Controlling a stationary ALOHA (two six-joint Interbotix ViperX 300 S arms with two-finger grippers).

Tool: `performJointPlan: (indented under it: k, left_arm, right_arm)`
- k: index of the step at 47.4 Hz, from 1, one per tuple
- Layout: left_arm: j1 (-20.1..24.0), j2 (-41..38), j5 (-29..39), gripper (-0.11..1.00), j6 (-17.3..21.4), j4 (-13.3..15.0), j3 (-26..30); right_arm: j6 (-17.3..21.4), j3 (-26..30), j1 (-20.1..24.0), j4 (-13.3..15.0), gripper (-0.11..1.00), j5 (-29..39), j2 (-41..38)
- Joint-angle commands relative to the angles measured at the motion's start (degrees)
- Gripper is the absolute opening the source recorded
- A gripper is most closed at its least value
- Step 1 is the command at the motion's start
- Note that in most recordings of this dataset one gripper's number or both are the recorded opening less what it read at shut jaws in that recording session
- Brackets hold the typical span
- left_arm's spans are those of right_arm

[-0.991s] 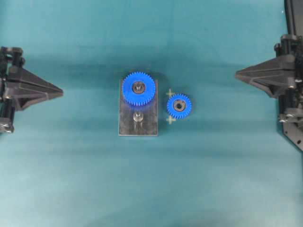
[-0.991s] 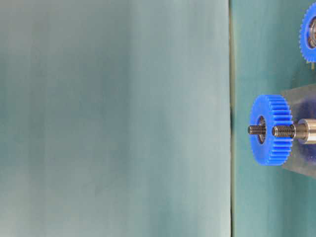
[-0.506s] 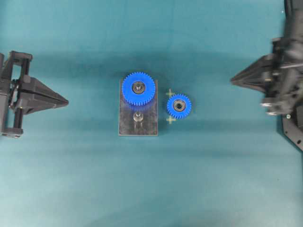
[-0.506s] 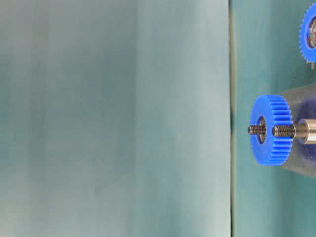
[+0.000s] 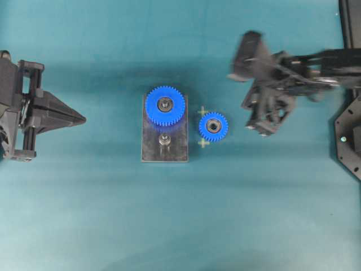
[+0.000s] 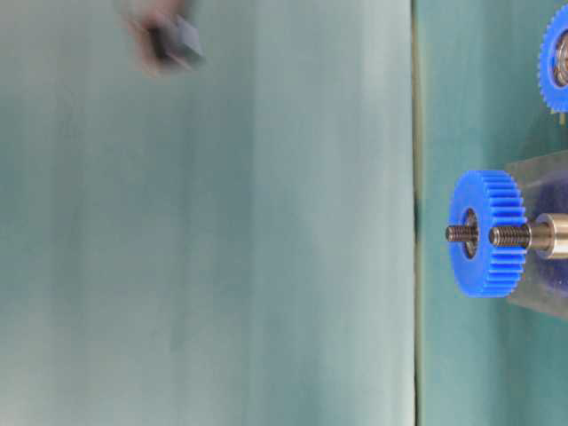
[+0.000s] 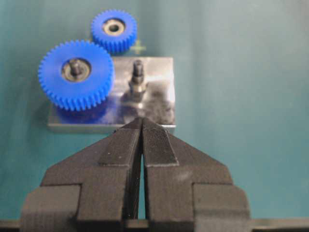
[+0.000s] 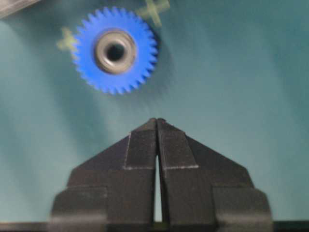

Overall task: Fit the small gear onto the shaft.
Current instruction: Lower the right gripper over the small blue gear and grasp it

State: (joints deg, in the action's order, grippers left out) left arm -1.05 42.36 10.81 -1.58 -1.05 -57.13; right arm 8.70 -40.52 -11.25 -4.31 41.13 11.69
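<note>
Lying flat on the teal cloth, the small gear [image 5: 213, 126], toothed blue plastic around a silver-and-black hub, sits just beside the grey plate [image 5: 164, 148]. The bare threaded shaft [image 5: 164, 139] stands there near the larger gear [image 5: 164, 105]. Right gripper [image 8: 157, 120] and left gripper [image 7: 142, 119] are clenched, empty.

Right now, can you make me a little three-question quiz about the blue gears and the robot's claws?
1. True or false: the small gear is already on the shaft.
2. What holds the large gear: A the grey plate, B the bare table?
3. Which gripper is closer to the small gear?

Key: 1 false, it lies on the table beside the plate. 2 A. 3 the right gripper; the left gripper waits, shut, beyond the plate.
</note>
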Motion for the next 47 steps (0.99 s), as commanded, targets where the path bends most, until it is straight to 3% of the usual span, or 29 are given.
performJointPlan:
  k: [1,15,21,47]
  left_arm:
    - [0.0,0.1,-0.2,0.00,-0.4,-0.2,1.8]
    - [0.0,0.1,-0.2,0.00,-1.0,-0.2,1.8]
    - [0.0,0.1,-0.3,0.00,-0.9,-0.2,1.8]
    - [0.2,0.6,-0.4,0.00,-1.0,-0.2,1.2]
  right_arm:
    - [0.2,4.0,-0.4,0.1,0.13,1.8,-3.7]
    - [-0.7,9.8,-0.2,0.3,0.90,1.9,-13.3]
    - [-1.6,11.0,0.0,0.3,0.86,1.2,-15.4]
    - [-2.1,11.6,0.1,0.3,0.86,-0.4,-20.9]
